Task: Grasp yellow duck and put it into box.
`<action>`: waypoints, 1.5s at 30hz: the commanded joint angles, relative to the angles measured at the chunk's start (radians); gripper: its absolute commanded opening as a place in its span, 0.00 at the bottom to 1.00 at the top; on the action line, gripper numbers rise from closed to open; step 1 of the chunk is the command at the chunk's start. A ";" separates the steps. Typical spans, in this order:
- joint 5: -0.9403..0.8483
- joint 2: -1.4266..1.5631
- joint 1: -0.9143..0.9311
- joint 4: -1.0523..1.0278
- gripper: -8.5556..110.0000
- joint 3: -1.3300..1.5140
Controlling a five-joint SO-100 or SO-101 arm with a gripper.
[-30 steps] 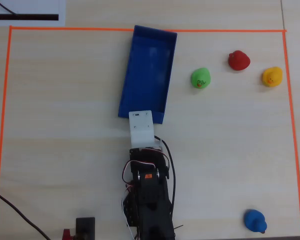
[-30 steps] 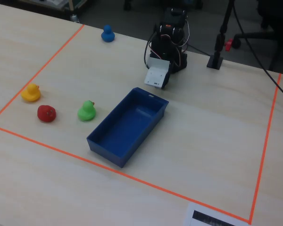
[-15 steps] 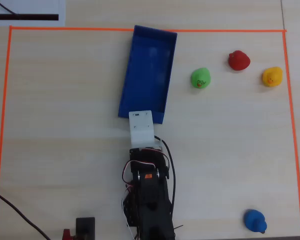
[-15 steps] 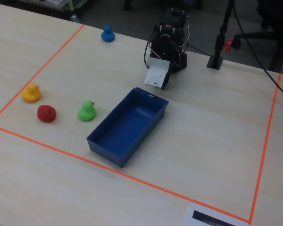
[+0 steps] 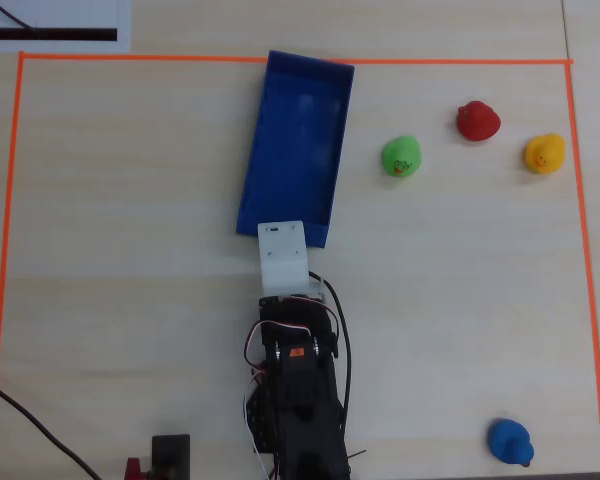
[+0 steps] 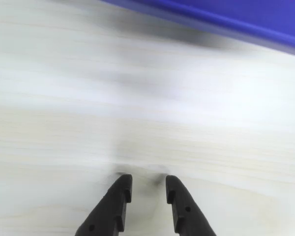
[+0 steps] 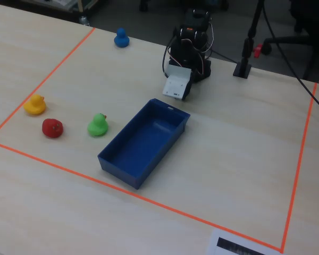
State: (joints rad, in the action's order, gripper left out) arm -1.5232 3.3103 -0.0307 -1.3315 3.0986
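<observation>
The yellow duck [image 5: 544, 154] stands on the pale wooden table at the far right of the overhead view and at the far left of the fixed view [image 7: 35, 104]. The dark blue box [image 5: 295, 140] lies empty in the middle, also seen in the fixed view [image 7: 143, 143]; its near wall [image 6: 226, 17] crosses the top of the blurred wrist view. My gripper [image 6: 148, 181] hangs just above bare table short of the box, its black fingers a little apart with nothing between them. The folded arm [image 5: 295, 370] sits just behind the box's near end, far from the duck.
A green duck [image 5: 401, 157] and a red duck [image 5: 477, 121] stand between the box and the yellow duck. A blue duck [image 5: 509, 442] is at the bottom right of the overhead view. Orange tape [image 5: 280, 59] frames the work area. A black stand [image 7: 243, 66] is beside the arm's base.
</observation>
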 commanded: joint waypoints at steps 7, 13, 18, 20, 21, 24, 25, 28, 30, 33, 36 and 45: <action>0.006 0.002 0.008 -0.014 0.13 0.002; 0.006 0.002 0.008 -0.014 0.13 0.002; 0.006 0.002 0.008 -0.014 0.13 0.002; 0.006 0.002 0.009 -0.014 0.13 0.002; 0.006 0.002 0.009 -0.014 0.13 0.002; 0.005 0.002 0.009 -0.014 0.11 0.002; 0.005 0.002 0.009 -0.014 0.12 0.002; 0.003 0.002 0.009 -0.014 0.12 0.002; 0.003 0.002 -0.009 -0.014 0.08 0.002; 0.012 0.002 -0.043 0.034 0.07 0.000; 0.014 0.002 0.000 0.252 0.07 -0.005; 0.242 -0.526 0.161 0.844 0.07 -0.535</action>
State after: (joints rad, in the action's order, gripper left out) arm -1.3729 3.0373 0.0706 -0.6688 2.9222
